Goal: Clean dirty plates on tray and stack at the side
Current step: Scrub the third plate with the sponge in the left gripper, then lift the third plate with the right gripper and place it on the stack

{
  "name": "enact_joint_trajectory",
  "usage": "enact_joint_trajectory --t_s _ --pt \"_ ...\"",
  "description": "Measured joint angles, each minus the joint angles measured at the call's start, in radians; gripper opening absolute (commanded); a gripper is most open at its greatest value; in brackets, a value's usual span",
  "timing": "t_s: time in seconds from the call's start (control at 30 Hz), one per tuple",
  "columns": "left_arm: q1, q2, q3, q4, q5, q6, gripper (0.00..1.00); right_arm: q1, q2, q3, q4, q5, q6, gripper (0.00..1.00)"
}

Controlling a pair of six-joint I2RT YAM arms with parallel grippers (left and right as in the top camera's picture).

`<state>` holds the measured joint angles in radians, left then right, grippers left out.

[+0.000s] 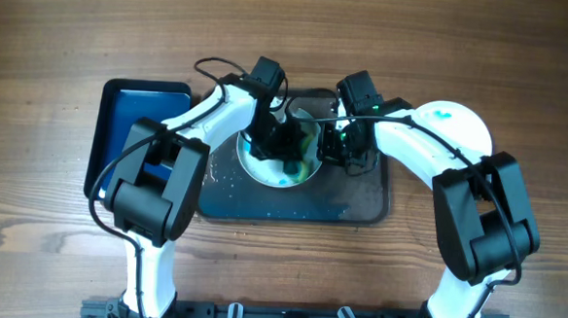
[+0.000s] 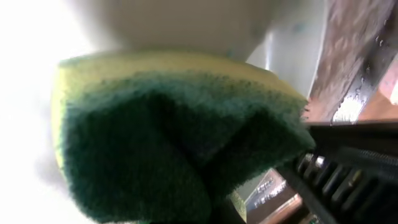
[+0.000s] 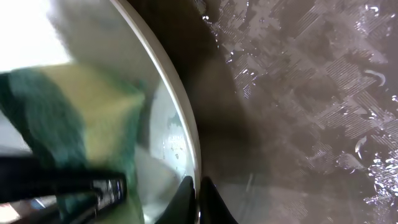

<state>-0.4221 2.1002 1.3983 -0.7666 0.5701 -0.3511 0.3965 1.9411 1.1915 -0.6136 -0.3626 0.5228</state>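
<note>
Overhead, the plate (image 1: pixel 262 168) lies on the tray (image 1: pixel 360 204) mid-surface; left tool (image 1: pixel 285 144) clamps the sponge (image 2: pixel 174 143) against it, right tool (image 1: pixel 338 147) apparently pinches its rim. Scrub teal smears (image 1: pixel 289 176) firmly, keeping that rim pinned.

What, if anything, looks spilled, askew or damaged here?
Water droplets lie scattered over the dark grey-brown rectangular tray beside the round white plate, likely from scrubbing with the yellow-green sponge. Nothing else stands out.

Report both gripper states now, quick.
Left gripper: closed on the yellow-and-green sponge.
Right gripper: closed on the rim of the round white plate.
</note>
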Motion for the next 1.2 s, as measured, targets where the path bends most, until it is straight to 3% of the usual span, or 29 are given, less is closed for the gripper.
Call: enact_joint_trajectory --t_s 0.17,0.33,0.5,0.63,0.77,0.9,1.2 --pt "-0.031 -0.018 0.009 0.029 -0.266 -0.093 0.04 0.000 0.000 0.002 0.014 0.000 0.000 0.04" --pt "0.009 -0.023 0.081 -0.174 -0.636 -0.211 0.04 0.000 0.000 0.002 0.013 0.000 0.000 0.04" --pt "0.072 -0.040 0.245 -0.378 -0.744 -0.238 0.04 0.000 0.000 0.004 -0.002 0.008 0.000 0.04" --pt "0.148 -0.116 0.326 -0.482 -0.740 -0.239 0.04 0.008 0.000 0.036 -0.056 0.080 -0.048 0.04" --pt "0.156 -0.148 0.330 -0.508 -0.692 -0.238 0.04 0.064 -0.009 0.121 -0.216 0.366 -0.101 0.04" --pt "0.156 -0.148 0.330 -0.482 -0.665 -0.238 0.04 0.179 -0.138 0.131 -0.311 0.705 -0.083 0.04" --pt "0.156 -0.148 0.330 -0.457 -0.650 -0.238 0.06 0.490 -0.449 0.134 -0.369 1.469 -0.103 0.04"
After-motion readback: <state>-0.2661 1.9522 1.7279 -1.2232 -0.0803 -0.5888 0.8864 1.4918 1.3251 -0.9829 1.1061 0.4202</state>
